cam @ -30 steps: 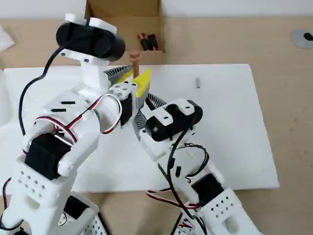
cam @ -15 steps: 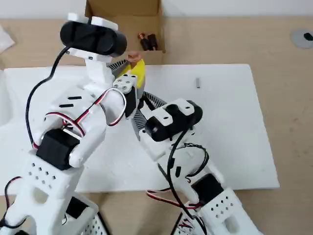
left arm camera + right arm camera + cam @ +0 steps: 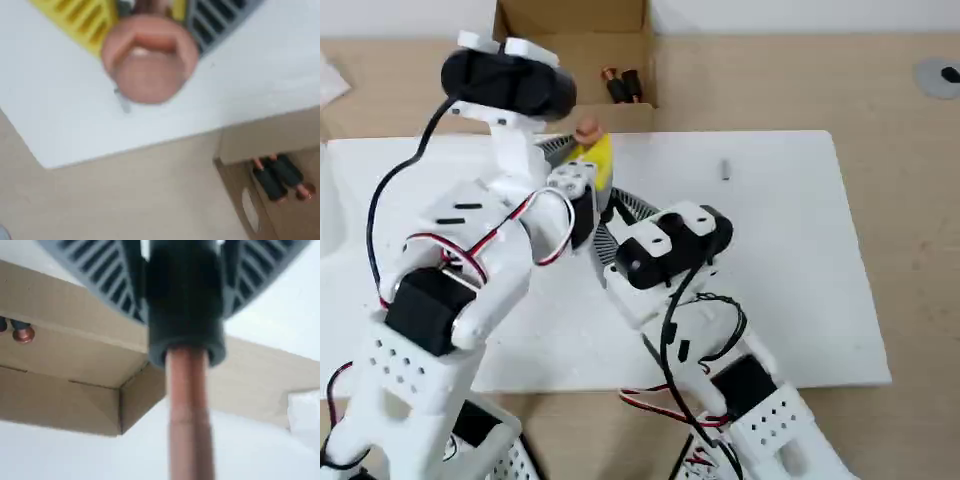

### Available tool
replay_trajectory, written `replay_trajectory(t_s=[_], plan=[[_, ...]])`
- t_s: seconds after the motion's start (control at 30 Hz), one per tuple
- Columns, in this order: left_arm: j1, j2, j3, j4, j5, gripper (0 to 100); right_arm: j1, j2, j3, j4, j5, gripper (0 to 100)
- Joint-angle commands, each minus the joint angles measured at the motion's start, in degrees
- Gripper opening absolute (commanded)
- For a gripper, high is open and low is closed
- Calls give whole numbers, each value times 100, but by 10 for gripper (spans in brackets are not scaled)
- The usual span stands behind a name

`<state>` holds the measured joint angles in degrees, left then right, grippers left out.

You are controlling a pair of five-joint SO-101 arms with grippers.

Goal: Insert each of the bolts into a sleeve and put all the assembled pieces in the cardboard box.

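Clamping a black sleeve (image 3: pixel 185 315), the right pincer (image 3: pixel 185 270) sits over the white counter (image 3: pixel 780 260). A copper bolt (image 3: pixel 147 60) runs into the sleeve, its head gripped by the left pincer (image 3: pixel 150 20). Beyond, two assembled pieces (image 3: pixel 620 85) lie in the cardboard box (image 3: pixel 570 40).

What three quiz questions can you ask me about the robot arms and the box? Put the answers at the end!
1. True or false: the cardboard box already holds two assembled pieces.
2. Pick one: what is the right gripper shut on? A) a black sleeve B) a spoon C) nothing
3. Fill the gap: the left gripper is shut on a copper-coloured ____, whose shaft goes into the sleeve.

Key: 1 true. 2 A. 3 bolt.
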<state>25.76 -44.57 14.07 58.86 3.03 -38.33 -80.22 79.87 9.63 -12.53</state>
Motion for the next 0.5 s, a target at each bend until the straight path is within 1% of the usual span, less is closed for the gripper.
replay_trajectory(t_s=[0.0, 0.2, 0.47], plan=[[105, -259, -264, 88, 70, 2, 48, -145, -75, -44, 53, 9], [105, -549, 9, 53, 70, 3, 48, -145, -75, -44, 53, 9], [475, -567, -18, 26, 70, 6, 48, -145, -75, -44, 53, 9]])
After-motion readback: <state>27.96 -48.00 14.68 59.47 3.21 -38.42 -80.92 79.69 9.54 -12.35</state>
